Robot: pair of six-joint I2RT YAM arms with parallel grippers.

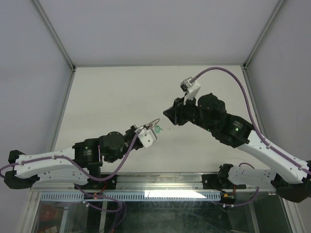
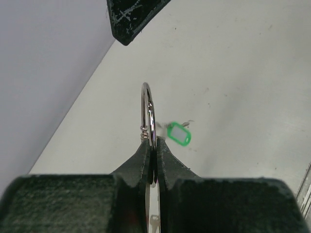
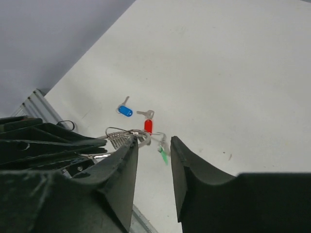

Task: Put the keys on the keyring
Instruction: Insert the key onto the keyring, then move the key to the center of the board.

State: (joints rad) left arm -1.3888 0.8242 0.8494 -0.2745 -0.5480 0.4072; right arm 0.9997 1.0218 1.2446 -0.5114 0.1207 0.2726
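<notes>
My left gripper (image 2: 152, 145) is shut on the keyring (image 2: 148, 109), a thin silver ring held edge-on above the table. In the top view, the left gripper (image 1: 147, 134) is at mid-table. The green key (image 2: 179, 133) dangles just beside the ring and seems to hang from it; it also shows in the top view (image 1: 158, 129). My right gripper (image 3: 153, 143) is open and empty, its jaws short of the green key (image 3: 163, 154) and close to the ring (image 3: 142, 140). The blue key (image 3: 125, 110) and red key (image 3: 148, 125) lie on the table below.
The red key's silver blade points toward the blue key. The right gripper (image 1: 168, 116) faces the left one across a small gap. Grey walls enclose the white table (image 1: 121, 92); a metal rail (image 1: 160, 180) runs along the near edge.
</notes>
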